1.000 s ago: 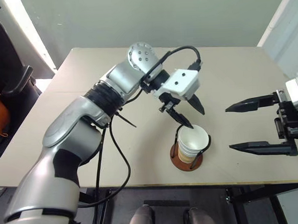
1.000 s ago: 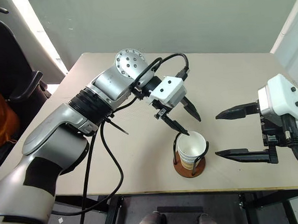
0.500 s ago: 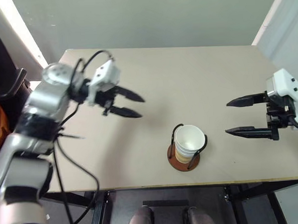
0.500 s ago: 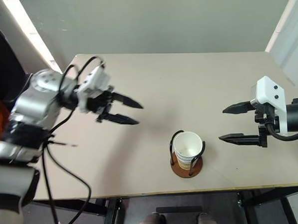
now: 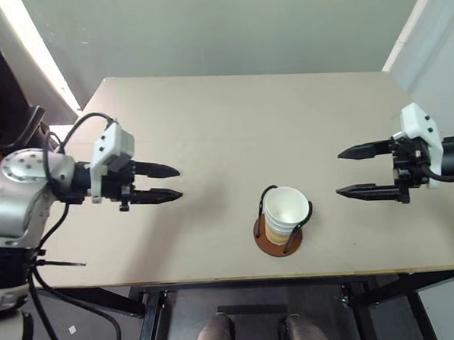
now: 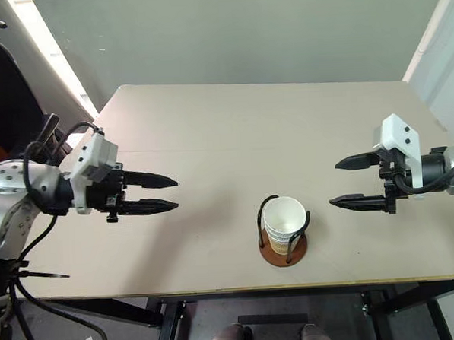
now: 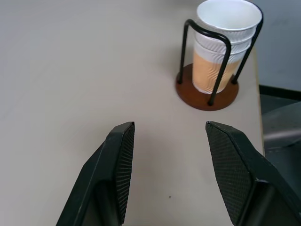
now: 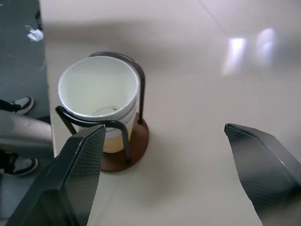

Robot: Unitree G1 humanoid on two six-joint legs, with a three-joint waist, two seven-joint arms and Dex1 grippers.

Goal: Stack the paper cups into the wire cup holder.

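The paper cups (image 5: pixel 285 213) sit nested in one stack, white rims above a tan-yellow wall, inside the wire cup holder (image 5: pixel 276 242), whose reddish-brown base rests near the table's front edge. The stack also appears in the left wrist view (image 7: pixel 225 44) and right wrist view (image 8: pixel 99 96). My left gripper (image 5: pixel 170 183) hovers open and empty well to the left of the holder, pointing toward it. Open and empty too, my right gripper (image 5: pixel 347 171) hangs to the right of the holder, fingers aimed inward.
The beige table (image 5: pixel 240 131) carries nothing else. Its front edge (image 5: pixel 293 275) runs just below the holder. A dark chair (image 5: pixel 6 90) stands beyond the table's left side, and a pale wall rises behind.
My left arm has pulled away from the cup stack and swung far to the left, its gripper now pointing level toward the holder. My right gripper edged slightly inward. The cups stay in the holder.
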